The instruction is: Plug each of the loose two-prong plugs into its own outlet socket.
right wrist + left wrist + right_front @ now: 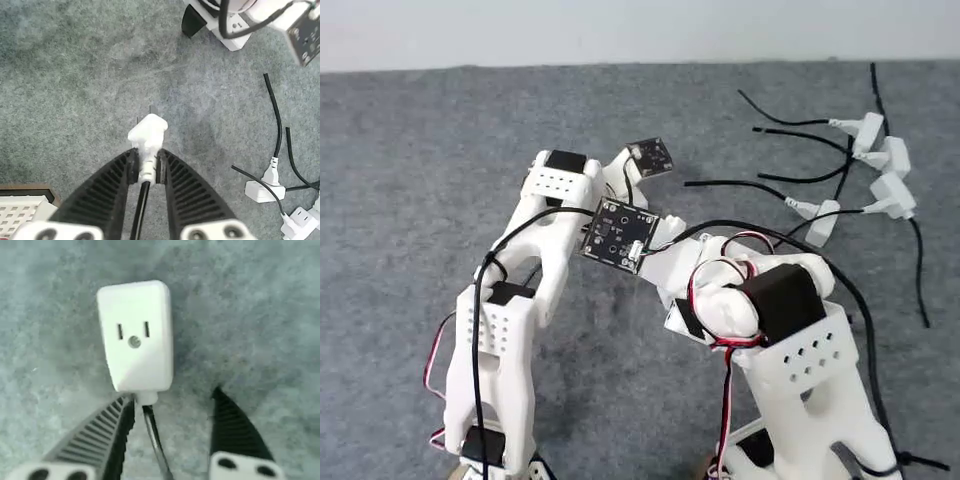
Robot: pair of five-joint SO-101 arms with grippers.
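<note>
The white two-prong plug (148,131) is pinched at its cord end between the black ribbed fingers (112,187) of my right gripper (146,162). Its two prongs point straight away from the wrist, over bare grey carpet (65,75). The plug's cord (141,200) runs back through the narrow gap between the fingers.

The outlet socket (135,335) lies face up on the carpet, slots toward my left wrist camera, just beyond the tips of the left gripper (172,397). That gripper's fingers (232,430) are spread wide with nothing between them but the socket's cord (152,435). This cord leaves the near end of the socket and runs back close against one finger. The socket lines up with that finger rather than with the gap, and I can't tell whether the fingertip touches it.

From the high camera, one arm (505,340) and the other arm (800,340) are both folded forward, leaning in so their wrists sit close together over the middle of the table. Far off at the table's back right lies a cluster of sockets with plugs (892,192) already in them, black leads trailing out. My right wrist camera also picks up some of these well apart from the held plug, and the other arm's white housing (227,35) ahead of the prongs.
</note>
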